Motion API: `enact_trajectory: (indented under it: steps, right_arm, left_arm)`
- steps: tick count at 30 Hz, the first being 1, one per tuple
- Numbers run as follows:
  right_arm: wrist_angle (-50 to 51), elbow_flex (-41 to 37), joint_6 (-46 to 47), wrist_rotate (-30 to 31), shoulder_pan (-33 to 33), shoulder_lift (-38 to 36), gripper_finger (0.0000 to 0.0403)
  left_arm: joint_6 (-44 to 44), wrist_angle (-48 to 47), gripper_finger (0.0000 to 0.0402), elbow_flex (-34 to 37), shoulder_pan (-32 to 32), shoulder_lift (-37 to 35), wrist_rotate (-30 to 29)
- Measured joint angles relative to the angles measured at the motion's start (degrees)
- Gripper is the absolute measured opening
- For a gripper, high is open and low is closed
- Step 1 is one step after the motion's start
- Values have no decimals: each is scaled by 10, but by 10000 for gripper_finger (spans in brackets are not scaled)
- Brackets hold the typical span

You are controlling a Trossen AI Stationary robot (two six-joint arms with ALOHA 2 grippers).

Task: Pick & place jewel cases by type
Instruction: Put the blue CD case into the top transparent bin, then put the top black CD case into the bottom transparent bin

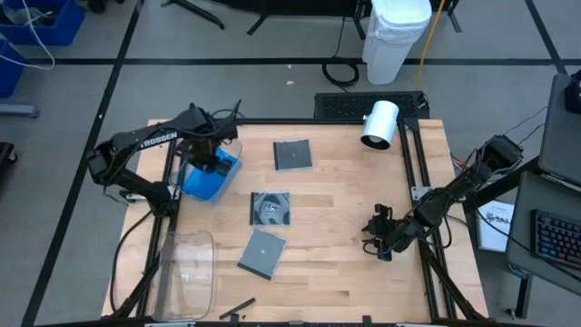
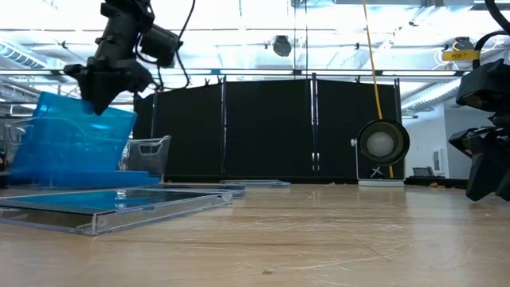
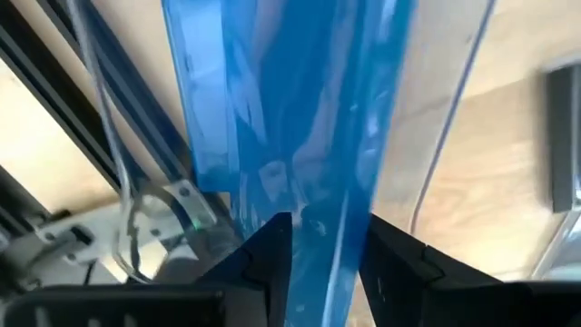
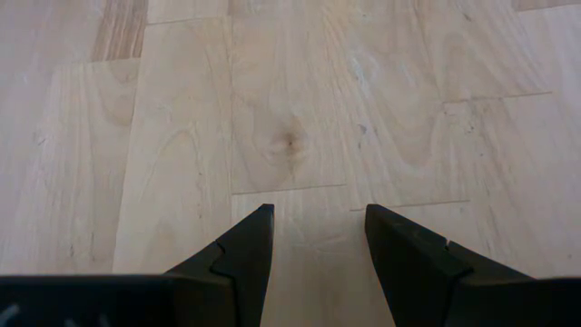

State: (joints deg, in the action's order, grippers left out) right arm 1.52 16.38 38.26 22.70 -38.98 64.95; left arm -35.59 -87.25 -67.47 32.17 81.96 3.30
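Blue cases [image 1: 207, 175] sat in the far-left bin [image 1: 225, 169], my left pincer [image 1: 211, 156] over them, fingers loosening off one. Three grey cases [image 1: 270, 208] lay mid-table, unsorted. My right pincer [image 1: 379, 238] waited right, spread, empty.

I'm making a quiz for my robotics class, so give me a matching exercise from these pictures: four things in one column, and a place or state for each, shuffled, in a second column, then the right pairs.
Column one:
1. left gripper
2. right gripper
3. blue jewel cases
4. jewel case showing a disc

Column two:
A. lying flat near the middle of the table
B. open over bare wood near the table's right edge
C. standing in the clear bin at the table's left
D. above the bin, fingers either side of a blue case

Pairs: 1-D, 2-B, 3-C, 4-A
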Motion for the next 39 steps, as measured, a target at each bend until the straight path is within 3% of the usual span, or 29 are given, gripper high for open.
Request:
enact_trajectory:
  steps: [10,13,17,22,29,33,35,39]
  right_arm:
    - [0,0,10,0,0,0,169]
    - [-1,0,14,0,0,0,169]
    - [-27,0,-12,1,0,0,169]
    - [-105,0,-70,1,0,0,169]
    - [-215,0,-191,33,2,0,169]
    - [-244,0,-227,57,43,0,169]
    - [-245,0,-226,33,89,0,169]
    - [-236,10,-235,-83,216,0,169]
  left_arm:
    - [11,42,122,-124,-39,0,-129]
    - [20,93,122,-151,-66,0,-170]
    - [43,197,122,-154,-112,0,-179]
    - [85,308,122,-112,-159,4,-155]
    - [237,499,122,6,-203,5,-47]
    - [293,590,122,67,-218,5,-82]
    - [284,630,122,98,-214,6,-103]
    - [254,694,122,143,-183,6,-105]
